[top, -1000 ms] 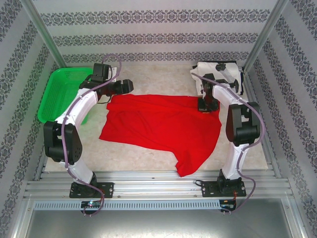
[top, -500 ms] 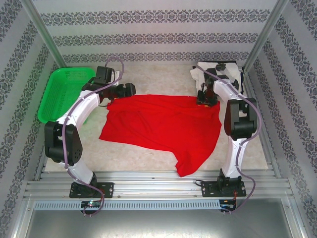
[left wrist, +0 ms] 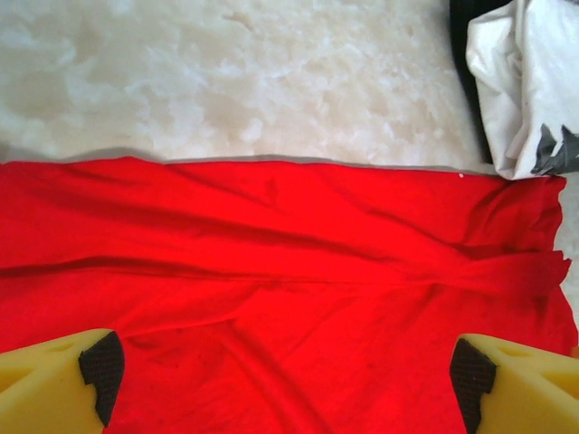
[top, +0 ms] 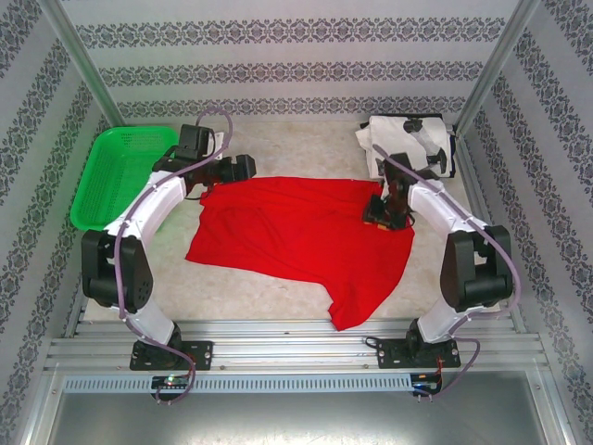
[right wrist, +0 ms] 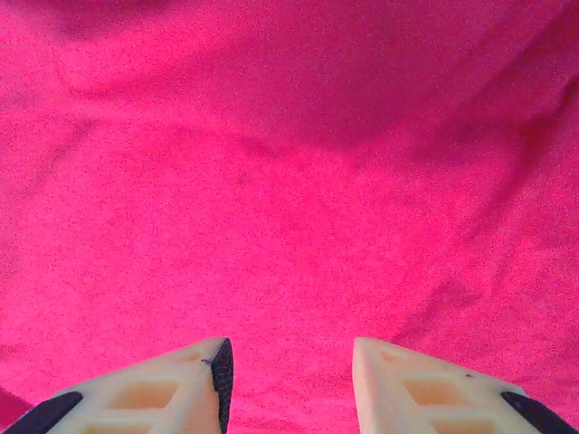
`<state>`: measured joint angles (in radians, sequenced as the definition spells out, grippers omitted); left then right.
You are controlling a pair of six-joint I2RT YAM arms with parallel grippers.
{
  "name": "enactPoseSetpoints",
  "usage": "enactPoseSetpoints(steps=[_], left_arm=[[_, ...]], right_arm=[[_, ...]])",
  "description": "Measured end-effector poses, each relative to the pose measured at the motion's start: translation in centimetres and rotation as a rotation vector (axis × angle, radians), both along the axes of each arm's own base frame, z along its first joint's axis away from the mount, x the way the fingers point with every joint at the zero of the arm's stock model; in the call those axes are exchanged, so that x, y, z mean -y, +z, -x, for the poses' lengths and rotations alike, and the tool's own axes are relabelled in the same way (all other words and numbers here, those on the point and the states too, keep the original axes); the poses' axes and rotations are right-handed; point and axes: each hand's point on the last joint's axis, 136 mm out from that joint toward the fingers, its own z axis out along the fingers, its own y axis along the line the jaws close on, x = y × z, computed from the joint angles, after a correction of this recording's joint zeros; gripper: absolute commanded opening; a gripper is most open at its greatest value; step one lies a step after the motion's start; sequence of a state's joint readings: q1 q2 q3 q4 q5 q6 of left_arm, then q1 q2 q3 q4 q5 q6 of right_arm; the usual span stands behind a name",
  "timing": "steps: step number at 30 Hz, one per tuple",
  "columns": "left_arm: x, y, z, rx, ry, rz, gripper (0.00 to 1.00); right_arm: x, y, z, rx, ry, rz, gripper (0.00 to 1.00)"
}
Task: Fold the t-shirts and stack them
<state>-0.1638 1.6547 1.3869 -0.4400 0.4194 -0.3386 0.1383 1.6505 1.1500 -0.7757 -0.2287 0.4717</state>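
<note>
The red t-shirt (top: 306, 236) lies spread over the middle of the table (top: 306, 134), plain side up, with one lobe trailing toward the near edge. The white t-shirt (top: 408, 139) is folded in the far right corner, just beyond the red one's far right corner.

I judge both to be light, limp cloth that will sag and drag rather than keep a shape. I would pinch a thin lip of fabric at each corner of the far edge and lift the two corners together, kept low, so the fold stays square.

My left gripper (left wrist: 285, 366) hovers at the red cloth's far left corner and aims across it toward the right. Its jaws are spread wide with nothing between them. That arm runs up the left side, bending inward beside the green basket (top: 120, 176).

My right gripper (right wrist: 288, 362) points down at the far right corner, jaws partly apart and holding nothing. Its arm arches up from the near right edge, elbow outward.
</note>
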Motion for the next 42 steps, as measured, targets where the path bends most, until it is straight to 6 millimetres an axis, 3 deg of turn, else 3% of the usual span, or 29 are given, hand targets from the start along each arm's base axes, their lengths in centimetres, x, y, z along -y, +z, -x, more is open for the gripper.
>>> enactPoseSetpoints(steps=[3, 7, 12, 16, 23, 28, 33, 42], left_arm=[[0.2, 1.3, 0.0, 0.041, -0.016, 0.003, 0.98], [0.6, 4.1, 0.4, 0.121, -0.048, 0.003, 1.0], [1.5, 7.5, 1.4, 0.216, -0.086, 0.001, 1.0], [1.6, 8.9, 2.0, 0.253, -0.093, -0.004, 1.0], [1.2, 8.2, 2.1, 0.245, -0.076, -0.022, 1.0], [1.0, 7.8, 2.1, 0.238, -0.067, -0.033, 1.0], [0.9, 7.8, 2.1, 0.243, -0.063, -0.035, 1.0], [0.7, 6.8, 2.5, 0.225, -0.061, -0.041, 1.0]], right_arm=[[-0.1, -2.3, 0.3, -0.043, -0.062, -0.027, 0.42], [0.1, -3.8, -1.9, -0.012, -0.124, -0.046, 0.42], [1.0, -4.5, -4.2, 0.023, -0.175, -0.047, 0.41], [2.1, -4.6, -5.7, 0.049, -0.212, -0.039, 0.4], [2.4, -4.8, -8.4, 0.078, -0.228, -0.044, 0.35], [2.3, -5.0, -9.2, 0.081, -0.233, -0.047, 0.24], [2.2, -4.7, -9.6, 0.087, -0.236, -0.054, 0.06], [1.1, -3.1, -9.3, 0.074, -0.239, -0.161, 0.0]])
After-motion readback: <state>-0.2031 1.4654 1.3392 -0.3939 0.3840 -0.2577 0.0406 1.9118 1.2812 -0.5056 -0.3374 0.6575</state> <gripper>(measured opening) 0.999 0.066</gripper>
